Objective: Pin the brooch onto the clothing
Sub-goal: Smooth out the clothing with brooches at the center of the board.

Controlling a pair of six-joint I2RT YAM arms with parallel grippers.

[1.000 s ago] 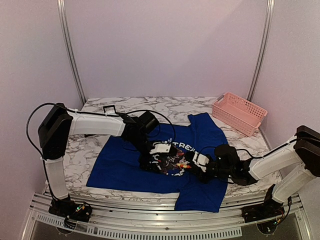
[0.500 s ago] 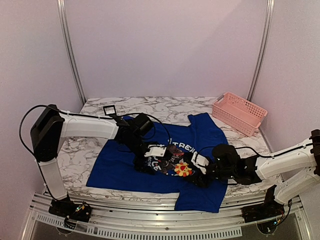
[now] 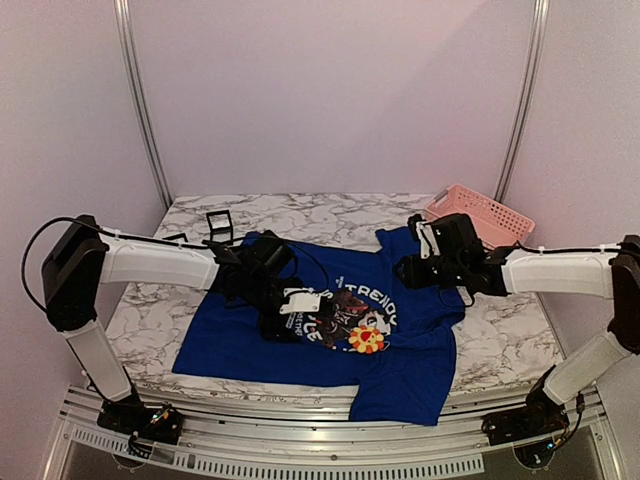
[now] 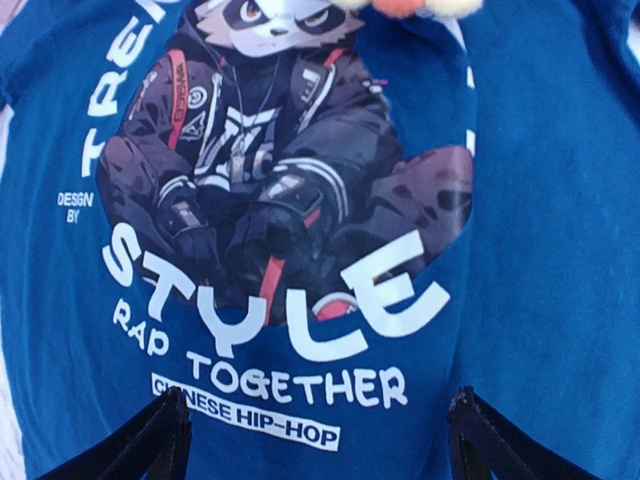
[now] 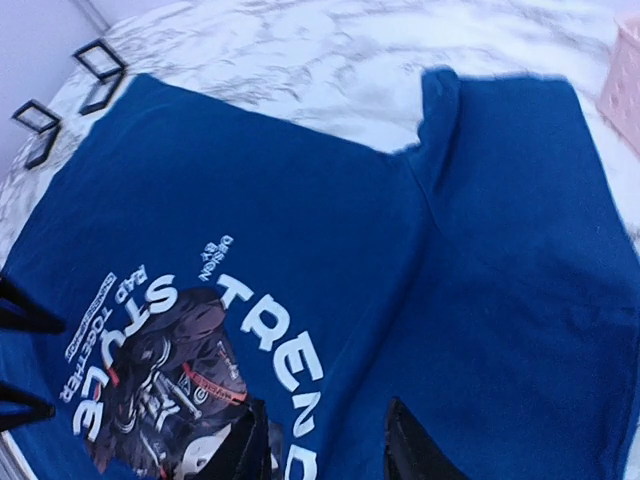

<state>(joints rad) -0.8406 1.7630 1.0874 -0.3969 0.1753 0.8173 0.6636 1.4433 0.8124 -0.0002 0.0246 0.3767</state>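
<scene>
The blue T-shirt (image 3: 250, 335) lies flat on the marble table, print up. The brooch (image 3: 367, 339), a small yellow, orange and red flower, sits on the shirt at the near right edge of the print. No gripper touches it. In the left wrist view only its edge (image 4: 405, 6) shows at the top. My left gripper (image 3: 312, 318) hovers low over the print, open and empty (image 4: 320, 440). My right gripper (image 3: 403, 272) is raised over the shirt's far right part, open and empty (image 5: 325, 450), well away from the brooch.
A pink basket (image 3: 478, 225) stands at the back right. A small black square box (image 3: 219, 221) sits at the back left by the shirt's hem, and two such frames (image 5: 100, 62) show in the right wrist view. The table's near edge runs just below the shirt's near side.
My right gripper has let go beside the brooch and swung up and back to the right. The brooch stays on the shirt. My left arm has shifted slightly left.
</scene>
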